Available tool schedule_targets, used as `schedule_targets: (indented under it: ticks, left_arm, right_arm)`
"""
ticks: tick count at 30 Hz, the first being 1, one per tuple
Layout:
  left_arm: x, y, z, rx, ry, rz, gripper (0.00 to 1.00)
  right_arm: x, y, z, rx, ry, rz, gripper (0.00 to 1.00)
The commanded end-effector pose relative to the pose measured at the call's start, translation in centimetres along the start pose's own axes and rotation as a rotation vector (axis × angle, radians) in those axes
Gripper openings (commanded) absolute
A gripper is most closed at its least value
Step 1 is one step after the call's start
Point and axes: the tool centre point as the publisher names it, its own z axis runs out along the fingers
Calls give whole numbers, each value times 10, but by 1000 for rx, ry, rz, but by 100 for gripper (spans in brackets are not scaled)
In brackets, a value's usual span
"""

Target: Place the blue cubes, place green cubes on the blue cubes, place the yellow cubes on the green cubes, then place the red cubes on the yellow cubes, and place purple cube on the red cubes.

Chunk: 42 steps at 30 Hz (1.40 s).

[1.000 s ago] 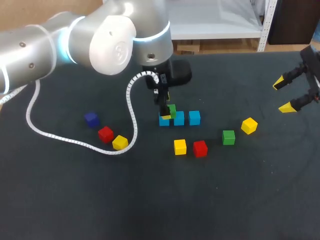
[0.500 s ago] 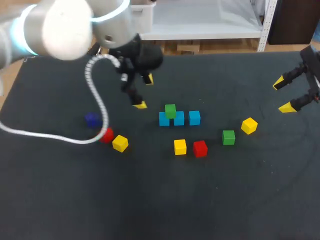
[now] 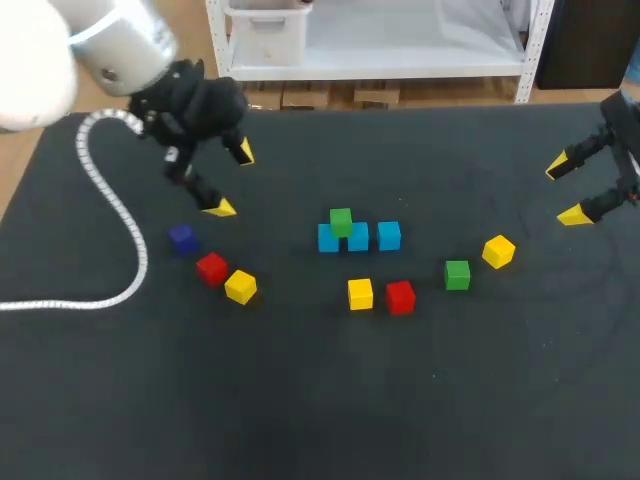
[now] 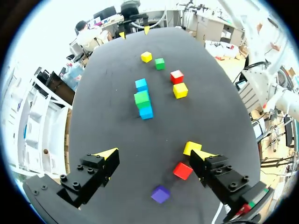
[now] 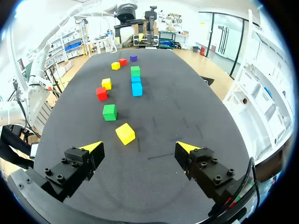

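Three light blue cubes stand in a row mid-table, with a green cube resting on top between the left two. Loose around them are a green cube, a yellow cube, a yellow cube and a red cube. Further left lie a red cube, a yellow cube and the purple cube. My left gripper hangs open and empty just behind the purple cube. My right gripper is open and empty at the far right, with the yellow cube nearest ahead.
A white coiled cable from my left arm trails over the table's left side, looping down toward the front left. The table's front half holds no cubes.
My left gripper has let go of the green cube on the blue row, opened wide, and swung away to the left and back. The right arm has stayed put.
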Motion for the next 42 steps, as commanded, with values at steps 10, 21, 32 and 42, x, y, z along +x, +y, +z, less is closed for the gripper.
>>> schedule_targets:
  ticks: [10,21,32,42]
  left_arm:
    - [34,2,-33,-23,-62,-15,100]
    - [39,6,-41,-28,-60,-7,100]
    - [39,6,-41,-28,-60,-7,100]
    - [39,6,-41,-28,-60,-7,100]
  right_arm:
    - [0,0,0,0,-1,-1,100]
    - [0,0,0,0,-1,-1,100]
    - [0,0,0,0,-1,-1,100]
    - [-18,38,42,-39,-10,-67,100]
